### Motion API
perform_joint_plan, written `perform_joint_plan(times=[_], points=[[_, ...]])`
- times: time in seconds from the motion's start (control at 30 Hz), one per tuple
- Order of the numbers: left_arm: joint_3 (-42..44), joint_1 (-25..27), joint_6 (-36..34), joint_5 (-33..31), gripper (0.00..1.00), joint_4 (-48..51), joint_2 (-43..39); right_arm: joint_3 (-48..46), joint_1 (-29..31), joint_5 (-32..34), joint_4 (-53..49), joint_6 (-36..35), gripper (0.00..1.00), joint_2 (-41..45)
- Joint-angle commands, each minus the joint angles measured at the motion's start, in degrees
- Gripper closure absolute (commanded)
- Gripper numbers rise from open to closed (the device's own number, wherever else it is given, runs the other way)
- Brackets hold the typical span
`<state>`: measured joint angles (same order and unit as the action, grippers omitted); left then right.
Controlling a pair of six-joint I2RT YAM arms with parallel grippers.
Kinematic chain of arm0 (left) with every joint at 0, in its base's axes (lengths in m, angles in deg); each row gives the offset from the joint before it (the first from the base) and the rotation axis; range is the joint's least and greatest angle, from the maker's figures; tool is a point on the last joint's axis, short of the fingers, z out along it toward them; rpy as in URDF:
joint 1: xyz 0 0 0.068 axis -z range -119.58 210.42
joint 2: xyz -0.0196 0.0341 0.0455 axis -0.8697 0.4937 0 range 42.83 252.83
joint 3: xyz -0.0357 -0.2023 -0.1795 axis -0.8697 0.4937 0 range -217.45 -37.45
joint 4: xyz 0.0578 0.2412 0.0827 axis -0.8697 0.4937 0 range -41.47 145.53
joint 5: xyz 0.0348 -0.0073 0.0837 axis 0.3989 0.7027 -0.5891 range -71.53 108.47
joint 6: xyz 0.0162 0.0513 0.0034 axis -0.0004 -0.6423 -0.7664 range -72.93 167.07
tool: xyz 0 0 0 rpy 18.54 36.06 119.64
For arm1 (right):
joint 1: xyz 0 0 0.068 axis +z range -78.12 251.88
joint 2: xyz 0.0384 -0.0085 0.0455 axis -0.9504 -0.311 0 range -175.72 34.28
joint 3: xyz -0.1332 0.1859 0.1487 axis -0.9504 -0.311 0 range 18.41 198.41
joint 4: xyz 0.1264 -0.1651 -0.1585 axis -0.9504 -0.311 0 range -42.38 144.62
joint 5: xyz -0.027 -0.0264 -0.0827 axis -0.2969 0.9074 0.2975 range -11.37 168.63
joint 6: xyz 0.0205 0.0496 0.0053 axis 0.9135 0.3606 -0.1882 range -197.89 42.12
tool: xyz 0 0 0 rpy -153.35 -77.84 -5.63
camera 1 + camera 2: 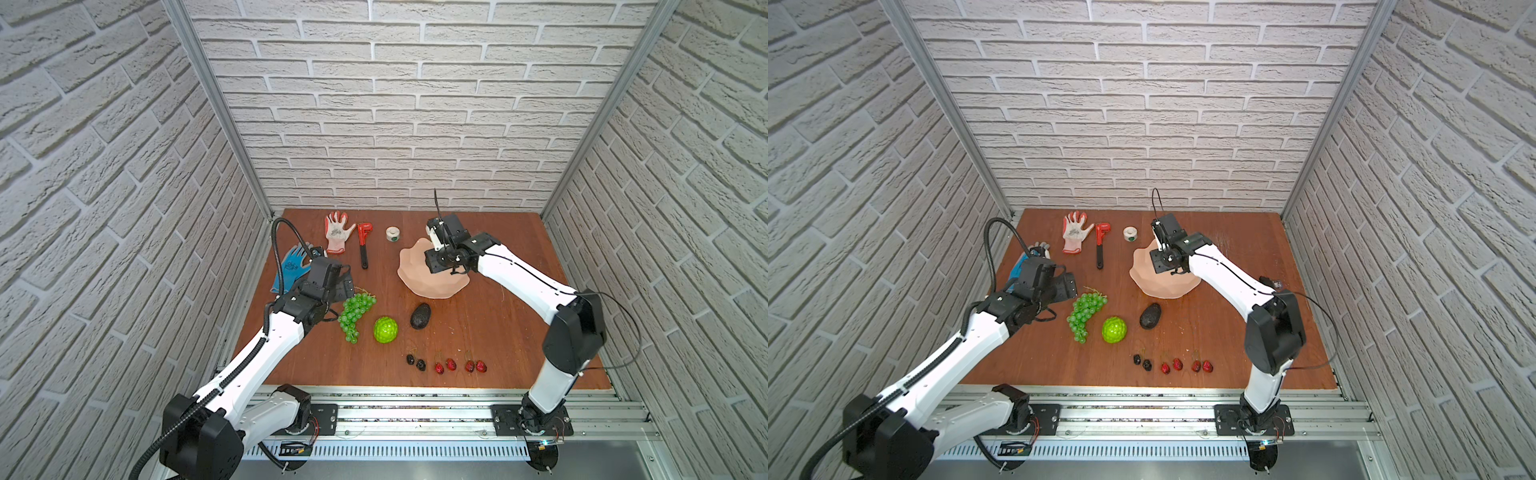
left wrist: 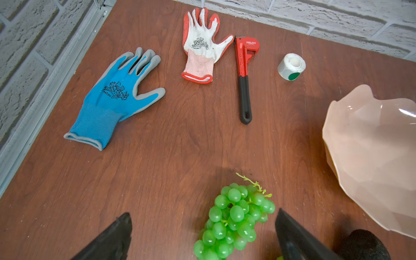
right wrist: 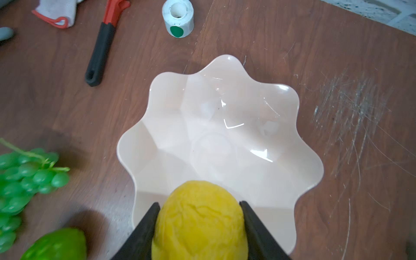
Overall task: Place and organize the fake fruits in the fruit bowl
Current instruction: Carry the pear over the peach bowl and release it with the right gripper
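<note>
The pale pink fruit bowl (image 1: 432, 286) (image 3: 220, 135) stands empty at the back right of the board. My right gripper (image 3: 199, 203) hangs over its near rim, shut on a yellow lemon (image 3: 200, 222). My left gripper (image 2: 203, 216) is open, its fingers on either side of the green grape bunch (image 2: 234, 218) (image 1: 355, 311) without touching it. A bumpy lime-green ball (image 1: 385, 329) and a dark avocado (image 1: 420, 316) lie in the middle. A dark cherry pair (image 1: 415, 362) and two red pairs (image 1: 445, 365) (image 1: 475, 366) sit near the front edge.
Along the back lie a blue glove (image 2: 117, 96), a white and red glove (image 2: 202, 47), a red wrench (image 2: 244, 74) and a small white tape roll (image 2: 291, 66). Brick walls close three sides of the board.
</note>
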<state>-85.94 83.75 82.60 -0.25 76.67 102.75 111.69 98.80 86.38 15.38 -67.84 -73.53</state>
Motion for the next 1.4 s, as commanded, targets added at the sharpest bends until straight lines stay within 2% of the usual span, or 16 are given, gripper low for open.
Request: perform_joint_plan(times=[0.0, 0.13, 0.43, 1.13, 1.2, 1.37], points=[[0.7, -0.98, -0.55, -0.12, 0.02, 0.63, -1.71, 2.52, -3.01, -0.64, 2.42, -0.75, 0.53, -4.41], [-0.01, -1.28, -1.16, 0.02, 0.02, 1.29, -2.08, 3.37, -4.25, -0.39, 2.14, -1.09, 0.53, -8.26], [-1.07, -1.62, -1.08, 1.42, 0.02, 1.47, -0.33, 0.52, -5.56, 0.4, 2.94, -2.22, 0.52, -10.19], [-2.4, -1.62, -1.11, 1.52, 0.02, 3.93, -0.43, 3.35, -6.15, 0.55, 3.69, -2.59, 0.48, -14.89], [-2.56, -1.66, -1.23, 1.86, 0.02, 3.94, -0.16, 3.29, -6.2, 0.58, 3.72, -2.6, 0.46, -15.04], [-4.66, -1.64, -1.87, 5.02, 0.02, 5.74, 2.1, 3.31, -6.17, 0.77, 3.73, -2.57, 0.31, -15.2]])
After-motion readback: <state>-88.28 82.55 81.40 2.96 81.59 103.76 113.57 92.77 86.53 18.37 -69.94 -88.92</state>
